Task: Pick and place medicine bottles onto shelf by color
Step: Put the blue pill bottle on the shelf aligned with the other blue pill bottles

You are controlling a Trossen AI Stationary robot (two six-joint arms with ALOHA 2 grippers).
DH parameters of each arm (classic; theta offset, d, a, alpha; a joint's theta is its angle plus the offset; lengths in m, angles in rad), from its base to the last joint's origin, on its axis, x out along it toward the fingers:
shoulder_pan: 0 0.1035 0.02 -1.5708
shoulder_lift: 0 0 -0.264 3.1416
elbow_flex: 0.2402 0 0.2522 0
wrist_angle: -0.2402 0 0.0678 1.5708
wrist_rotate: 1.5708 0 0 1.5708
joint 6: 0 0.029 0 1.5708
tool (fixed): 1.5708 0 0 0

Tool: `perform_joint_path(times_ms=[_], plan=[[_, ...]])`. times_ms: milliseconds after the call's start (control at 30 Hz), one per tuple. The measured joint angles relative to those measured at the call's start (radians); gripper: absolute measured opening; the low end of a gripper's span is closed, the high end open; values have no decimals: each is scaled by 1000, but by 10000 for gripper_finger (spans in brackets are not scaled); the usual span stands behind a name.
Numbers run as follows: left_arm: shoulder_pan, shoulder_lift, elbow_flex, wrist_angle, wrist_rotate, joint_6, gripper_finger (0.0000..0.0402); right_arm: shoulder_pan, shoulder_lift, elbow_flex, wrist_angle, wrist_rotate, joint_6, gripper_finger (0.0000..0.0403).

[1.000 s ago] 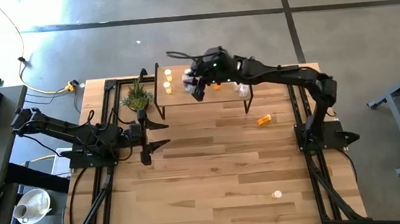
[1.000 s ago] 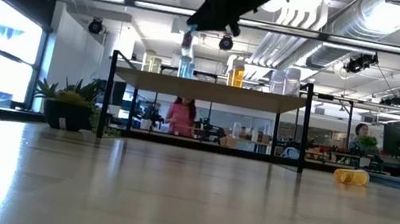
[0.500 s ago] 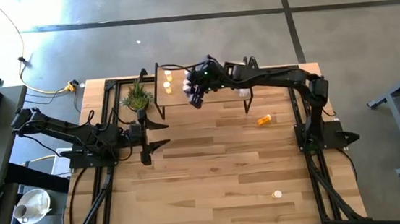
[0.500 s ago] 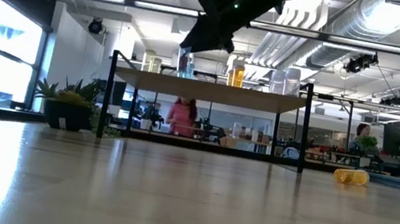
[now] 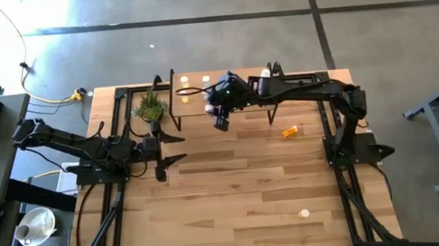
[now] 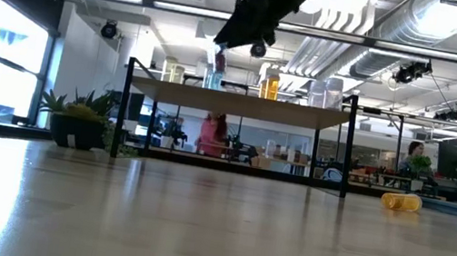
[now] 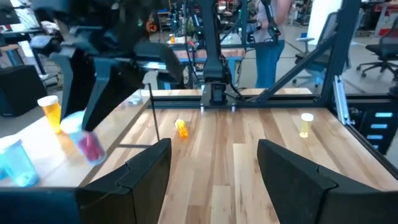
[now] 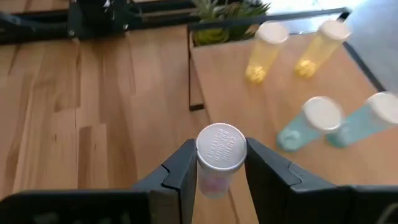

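My right gripper (image 8: 221, 163) is shut on a pinkish medicine bottle (image 8: 217, 180) with a white cap and hangs over the near edge of the shelf (image 5: 242, 107), left of its middle. In the low view the bottle (image 6: 218, 58) is well above the shelf top (image 6: 242, 99). Two yellow bottles (image 8: 264, 53) and two pale blue bottles (image 8: 305, 129) stand on the shelf's left part. My left gripper (image 5: 175, 147) waits open at the table's left side, touching nothing. My right gripper pinches the pinkish bottle between its two fingers at the top of the body, just under the white cap (image 8: 221, 147). The fingers (image 8: 183, 167) slant down from the table's right and far side. The bottle is lifted clear of the shelf, tilted, with its body below the fingers.
A potted plant (image 5: 150, 107) stands by the shelf's left end. An orange bottle (image 5: 290, 132) lies on the table near the shelf's right leg, and another bottle (image 5: 303, 213) lies toward the near right. More bottles (image 6: 269, 84) stand further right on the shelf.
My right gripper, still shut on the pinkish bottle, has swung from over the shelf's middle toward the table's near edge and tipped further downward. The bottle has stayed clear above the shelf.
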Motion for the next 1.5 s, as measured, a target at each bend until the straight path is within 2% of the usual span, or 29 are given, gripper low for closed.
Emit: perform_joint_path(times_ms=[433,500,633,733,1000,1500], plan=[[1,0,0,1,-11,-2,229,20,-94,-9,-90,7,5,105],[1,0,0,2,-11,-1,229,20,-94,-56,-49,2,8,105],[1,0,0,1,-11,-1,229,19,-94,-194,141,-23,4,105],[1,0,0,1,-11,-2,229,11,-94,-249,254,-28,4,105],[1,0,0,11,-11,-1,229,1,-94,-249,384,5,-3,105],[1,0,0,17,-20,8,229,-35,-39,-246,425,-13,-13,105]])
